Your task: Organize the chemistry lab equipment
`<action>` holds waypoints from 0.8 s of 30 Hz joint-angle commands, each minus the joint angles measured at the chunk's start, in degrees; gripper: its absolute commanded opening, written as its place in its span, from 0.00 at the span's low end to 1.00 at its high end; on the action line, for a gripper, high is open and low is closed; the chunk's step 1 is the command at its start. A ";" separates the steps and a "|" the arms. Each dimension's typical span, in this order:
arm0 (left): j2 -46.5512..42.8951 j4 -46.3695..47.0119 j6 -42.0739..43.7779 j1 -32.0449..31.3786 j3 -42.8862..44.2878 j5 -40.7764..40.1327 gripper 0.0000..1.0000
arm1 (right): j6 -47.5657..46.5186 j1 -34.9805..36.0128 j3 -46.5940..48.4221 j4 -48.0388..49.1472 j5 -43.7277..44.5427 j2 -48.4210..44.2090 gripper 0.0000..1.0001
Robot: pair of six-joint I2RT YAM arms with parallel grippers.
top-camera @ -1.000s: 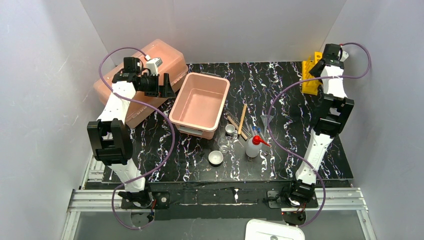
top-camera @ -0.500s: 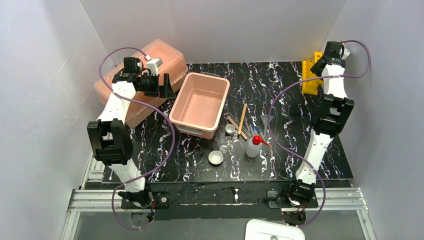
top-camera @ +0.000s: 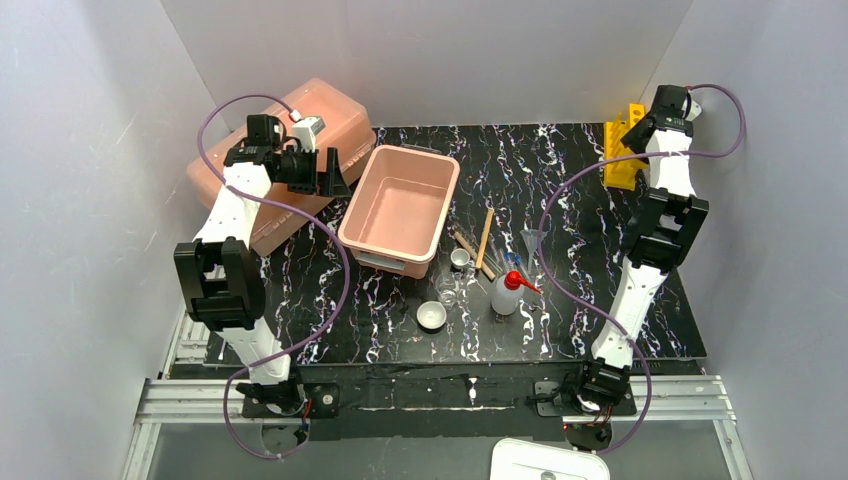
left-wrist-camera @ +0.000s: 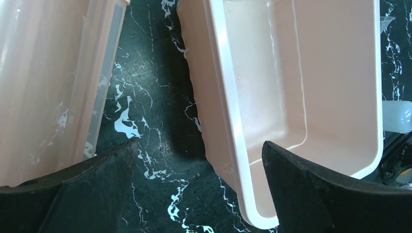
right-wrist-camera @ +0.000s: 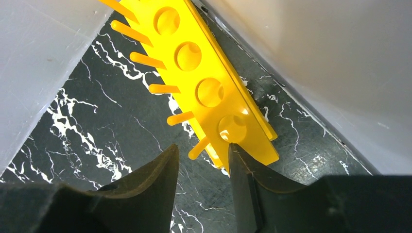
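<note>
Right wrist view: the right gripper point(right-wrist-camera: 201, 148) has its jaws a narrow gap apart, straddling the peg-side edge at the near end of the yellow holed rack point(right-wrist-camera: 197, 74). One peg sits between the fingers. Cannot tell whether they are actually pressing on it yet.
Rack location: far right corner of the table point(top-camera: 560, 190), close to the side wall, well apart from the other gear.
Step in hand: looks like taking hold of the rack to bring it in toward the middle.
Doing it well: get the fingers onto the solid plate edge, not only the thin peg. Close firmly. Lift clear before pulling away from the wall. A grip at one end means the long rack will likely droop or swing.
Left gripper point(left-wrist-camera: 198, 145): jaws wide apart and holding nothing, hanging between the large pink lidded box point(top-camera: 345, 115) and the pink tub point(top-camera: 358, 195).
Small items: white squeeze bottle point(top-camera: 506, 295), clear funnel point(top-camera: 533, 240), white dish point(top-camera: 431, 316), tiny beakers point(top-camera: 460, 258) and wooden sticks point(top-camera: 485, 235) are clustered just right of the tub's near end.
Top external only: whole layout, and how far the rack is from the cluster. The arm hides the finger-to-rack fit.
Right wrist only: the rack's holes and pegs, and where the fingers sit on it.
Left wrist only: the gap of table between the box and the tub.
</note>
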 commanded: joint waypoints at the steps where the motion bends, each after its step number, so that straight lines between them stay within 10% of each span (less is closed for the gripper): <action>1: -1.48 -1.58 0.98 1.56 -0.34 -2.02 0.99 | 3.67 -1.94 0.89 -1.85 -0.75 0.58 0.50; 24: -3.01 -2.70 -0.13 6.07 0.17 0.40 0.99 | 2.97 -3.28 7.47 -12.69 4.68 3.96 0.50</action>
